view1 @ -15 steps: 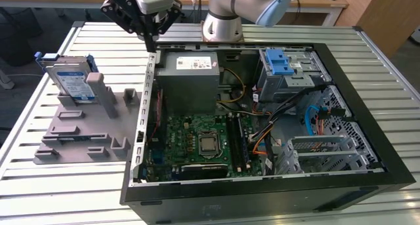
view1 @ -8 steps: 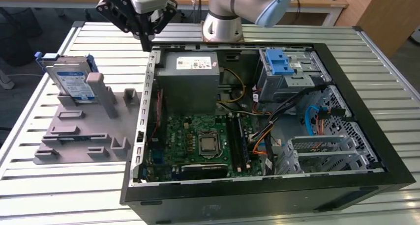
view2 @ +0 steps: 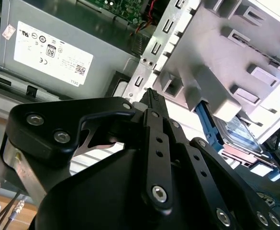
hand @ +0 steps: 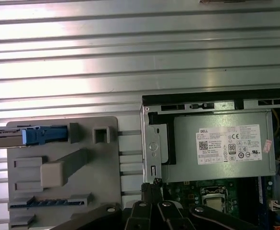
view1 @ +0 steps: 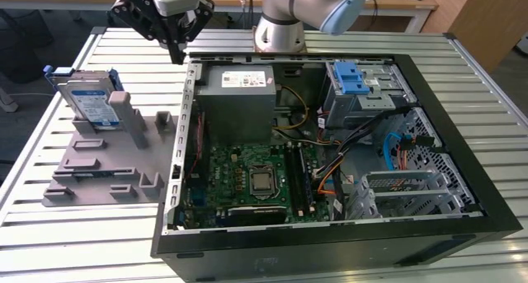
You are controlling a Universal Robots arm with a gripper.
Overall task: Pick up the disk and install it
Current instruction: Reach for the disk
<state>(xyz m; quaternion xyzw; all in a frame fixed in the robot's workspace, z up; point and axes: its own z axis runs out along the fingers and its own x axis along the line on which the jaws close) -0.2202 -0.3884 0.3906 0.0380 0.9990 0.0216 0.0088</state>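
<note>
Above case wall (view1: 184, 141): end effector (view1: 175, 57), seemingly closed; fixture post (view1: 121, 107) fronting disk (view1: 88, 104).

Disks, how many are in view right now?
1. The disk stands on edge in the grey holder at the exterior view's left, outside the case. The drive cage inside the case could hide another.

Bright, even overhead light, white glare streaking the slatted table (hand: 130, 57) beside the computer case (view1: 330, 249), deep shadow inside the case, washed-out white beyond it in the second wrist view
</note>
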